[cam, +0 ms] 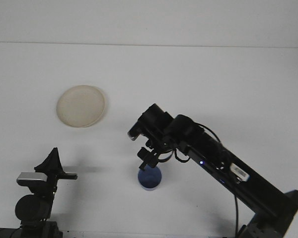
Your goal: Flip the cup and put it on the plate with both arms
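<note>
Front view: I count one cream plate [81, 105] upper left, one blue cup [150, 178] upright lower centre. Right gripper [147, 159] just above cup rim; grip state I cannot tell. Left gripper [52, 163] lower left, likewise unclear.

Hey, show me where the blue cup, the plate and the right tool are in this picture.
blue cup [150, 179], front view, on its open top.
plate [81, 105], front view, on its bare centre.
right tool [147, 162], front view, between its fingertips just above the cup.

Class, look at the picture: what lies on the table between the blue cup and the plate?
Nothing: the front view shows bare white table between the blue cup and the plate.
</note>
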`<state>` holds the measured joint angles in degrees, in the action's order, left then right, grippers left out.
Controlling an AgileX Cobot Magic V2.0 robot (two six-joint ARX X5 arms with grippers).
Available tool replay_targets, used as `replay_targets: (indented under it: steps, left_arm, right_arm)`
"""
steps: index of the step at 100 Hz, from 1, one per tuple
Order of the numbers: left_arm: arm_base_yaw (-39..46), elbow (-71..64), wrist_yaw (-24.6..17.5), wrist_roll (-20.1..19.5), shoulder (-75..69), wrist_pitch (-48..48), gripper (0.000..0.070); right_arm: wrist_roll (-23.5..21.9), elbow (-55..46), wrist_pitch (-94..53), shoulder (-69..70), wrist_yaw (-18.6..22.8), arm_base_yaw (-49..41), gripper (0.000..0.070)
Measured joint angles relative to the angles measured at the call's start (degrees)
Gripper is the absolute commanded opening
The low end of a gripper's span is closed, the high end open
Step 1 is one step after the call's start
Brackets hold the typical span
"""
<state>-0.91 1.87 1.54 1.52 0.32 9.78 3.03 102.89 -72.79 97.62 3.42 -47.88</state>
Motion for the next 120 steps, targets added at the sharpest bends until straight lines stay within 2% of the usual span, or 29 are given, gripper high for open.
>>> replay_targets:
  steps: [11,33,49,58,67,77,101,105,108,120]
  left_arm:
    - [0.0,0.0,0.0,3.1,0.0,0.1,0.001]
    - [0.0,0.1,-0.9,12.4,0.0,0.0,0.0012]
    - [-0.1,2.1,-6.3,17.8,0.2,-2.4,0.0012]
    - [-0.1,5.6,-6.9,20.5,1.2,-6.7,0.0012]
    - [-0.1,9.6,-7.1,21.7,3.5,-11.0,0.0012]
    - [-0.1,14.3,-9.3,21.6,7.9,-14.1,0.0012]
    - [-0.2,27.9,-21.2,17.5,25.3,-21.6,0.0019]
    - [-0.4,30.6,-23.2,16.2,28.6,-23.5,0.0041]
    - [-0.7,32.7,-24.7,15.1,31.1,-24.9,0.0085]
    - [-3.0,40.4,-28.1,11.5,40.3,-30.0,0.0359]
  right_arm:
    - [0.0,0.2,4.2,-5.9,0.0,1.7,0.037]
    - [0.2,-1.6,10.5,-18.2,0.0,7.0,0.037]
    - [1.2,-11.8,19.6,-30.6,-0.2,11.8,0.0369]
    - [2.2,-20.6,25.5,-38.6,-1.3,14.9,0.0366]
    - [2.8,-30.8,31.5,-46.9,-3.2,18.4,0.0364]
    - [3.2,-42.3,38.8,-56.4,-3.6,22.4,0.0364]
    - [2.9,-63.8,46.3,-74.6,-3.7,28.5,0.0364]
    - [2.9,-66.5,46.2,-77.0,-4.4,29.0,0.0364]
    - [2.9,-68.3,46.0,-78.9,-5.1,29.4,0.0364]
    - [2.8,-72.5,45.5,-85.5,-7.4,30.1,0.0364]
